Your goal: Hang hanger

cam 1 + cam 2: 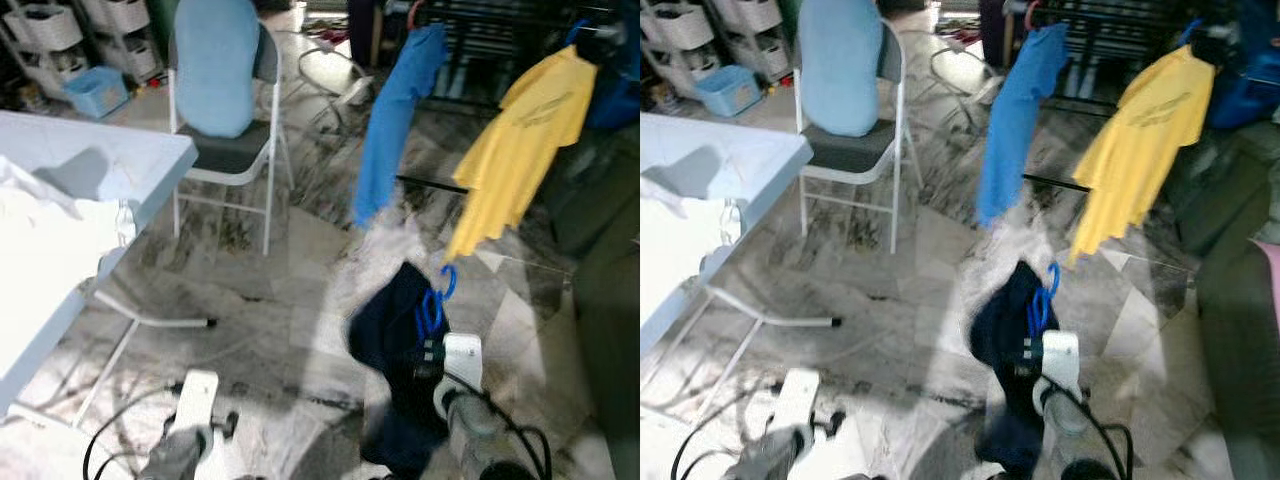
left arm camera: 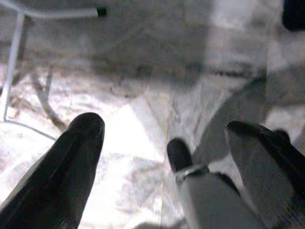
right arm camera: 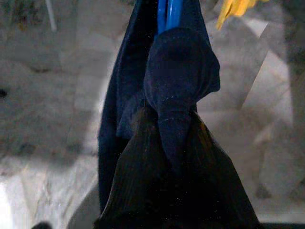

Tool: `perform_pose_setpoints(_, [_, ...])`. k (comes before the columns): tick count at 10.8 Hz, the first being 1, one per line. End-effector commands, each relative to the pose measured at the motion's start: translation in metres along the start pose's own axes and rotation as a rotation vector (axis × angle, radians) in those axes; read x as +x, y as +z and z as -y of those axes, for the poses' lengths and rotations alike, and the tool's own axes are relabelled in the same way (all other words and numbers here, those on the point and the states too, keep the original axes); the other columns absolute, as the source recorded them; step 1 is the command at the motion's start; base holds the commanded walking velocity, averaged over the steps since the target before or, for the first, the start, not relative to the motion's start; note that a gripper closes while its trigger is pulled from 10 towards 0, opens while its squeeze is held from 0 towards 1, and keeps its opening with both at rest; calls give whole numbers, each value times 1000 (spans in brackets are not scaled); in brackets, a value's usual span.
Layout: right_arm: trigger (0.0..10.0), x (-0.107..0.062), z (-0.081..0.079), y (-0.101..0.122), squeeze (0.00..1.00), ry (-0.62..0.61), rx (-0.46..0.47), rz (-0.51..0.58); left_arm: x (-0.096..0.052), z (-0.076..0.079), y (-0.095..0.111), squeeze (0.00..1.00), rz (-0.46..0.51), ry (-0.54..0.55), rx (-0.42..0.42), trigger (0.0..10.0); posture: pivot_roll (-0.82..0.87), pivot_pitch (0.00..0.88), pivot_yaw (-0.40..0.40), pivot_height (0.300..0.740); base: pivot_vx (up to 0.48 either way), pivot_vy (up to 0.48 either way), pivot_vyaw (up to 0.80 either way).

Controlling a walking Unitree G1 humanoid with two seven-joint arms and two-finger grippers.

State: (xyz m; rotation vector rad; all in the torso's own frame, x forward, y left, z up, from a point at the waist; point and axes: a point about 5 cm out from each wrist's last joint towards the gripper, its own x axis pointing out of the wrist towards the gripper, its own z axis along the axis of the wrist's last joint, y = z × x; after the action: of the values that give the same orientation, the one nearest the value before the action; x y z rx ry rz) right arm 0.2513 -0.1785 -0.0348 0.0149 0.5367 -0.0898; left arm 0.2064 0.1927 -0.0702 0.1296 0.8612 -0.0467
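Right wrist view: right tool pinching navy garment on blue hanger.

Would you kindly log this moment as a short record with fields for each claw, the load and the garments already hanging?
Right claw: shut on dark navy garment on a blue plastic hanger, held up ahead.
Left claw: open, idle, low over the grey marble floor.
Already hanging: long blue garment, yellow T-shirt.
Left side: white folding table, white metal chair.

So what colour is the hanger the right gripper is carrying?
Blue hanger, holding a dark navy garment in the right gripper; clearest in the left eye view.
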Motion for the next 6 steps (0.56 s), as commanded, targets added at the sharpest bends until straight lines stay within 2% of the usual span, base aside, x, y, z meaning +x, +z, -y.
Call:
perform_pose_setpoints(1, [10000,-2,-1,-6,0,-2,1,-16,-1,-3,-6,0,-27,-2,18,10000,-40,131,26,740,0,0,0])
perform_pose_setpoints(3, [10000,-8,-5,-19,0,8,14,-53,-4,-2,-18,0,-55,-6,32,10000,-47,188,34,740,0,0,0])
perform_pose_setpoints(4, [10000,-9,-7,-24,0,4,60,-83,-5,-2,-21,0,-67,-1,19,10000,-48,207,32,740,0,0,0])
perform_pose_setpoints(5, [10000,-10,-7,-26,0,3,88,-93,-4,-2,-19,0,-55,4,17,10000,-45,223,29,740,0,0,0])
perform_pose_setpoints(6, [10000,-11,-10,-28,0,15,70,-104,-3,-2,-11,0,-27,13,-17,10000,-40,235,26,740,0,0,0])
